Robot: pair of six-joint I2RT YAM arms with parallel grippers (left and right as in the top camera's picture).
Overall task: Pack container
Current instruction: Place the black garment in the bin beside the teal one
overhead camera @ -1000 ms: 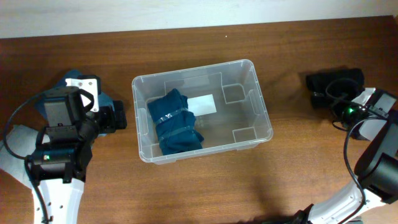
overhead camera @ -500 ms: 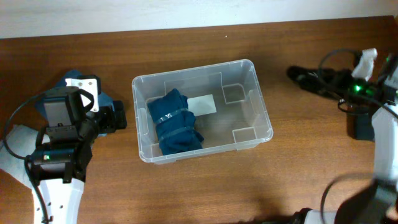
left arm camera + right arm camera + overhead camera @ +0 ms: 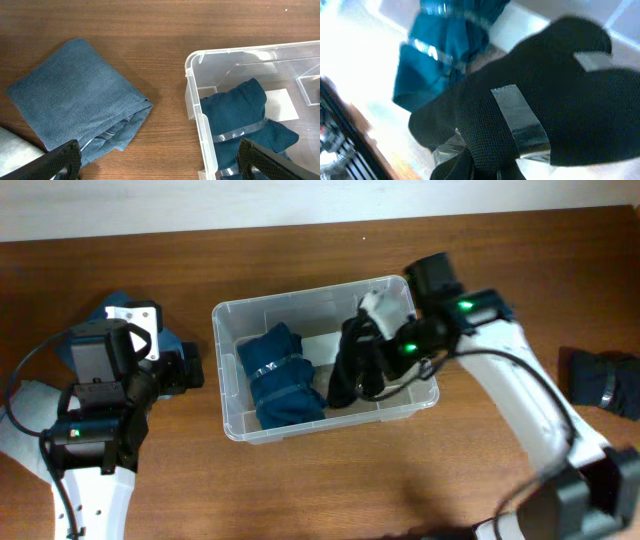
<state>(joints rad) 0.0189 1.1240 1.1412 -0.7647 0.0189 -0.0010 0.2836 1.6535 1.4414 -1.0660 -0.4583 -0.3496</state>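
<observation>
The clear plastic container (image 3: 224,320) stands mid-table with a folded teal cloth (image 3: 282,380) in its left half and a white label (image 3: 320,342) on its base. My right gripper (image 3: 365,378) is inside the container's right half, shut on a black mesh garment (image 3: 348,365) that hangs into the tub. In the right wrist view the black garment (image 3: 535,100) fills the frame above the teal cloth (image 3: 445,45). My left gripper (image 3: 190,370) is open and empty just left of the container (image 3: 192,100), beside a folded blue cloth (image 3: 75,100) on the table.
Another dark rolled garment (image 3: 605,385) lies on the table at the far right. The blue cloth (image 3: 172,340) is partly hidden under my left arm. Bare wooden table lies in front of and behind the container.
My right arm has swung from the far right of the table to over the container, carrying the black garment into its right half. The left arm has not moved.
</observation>
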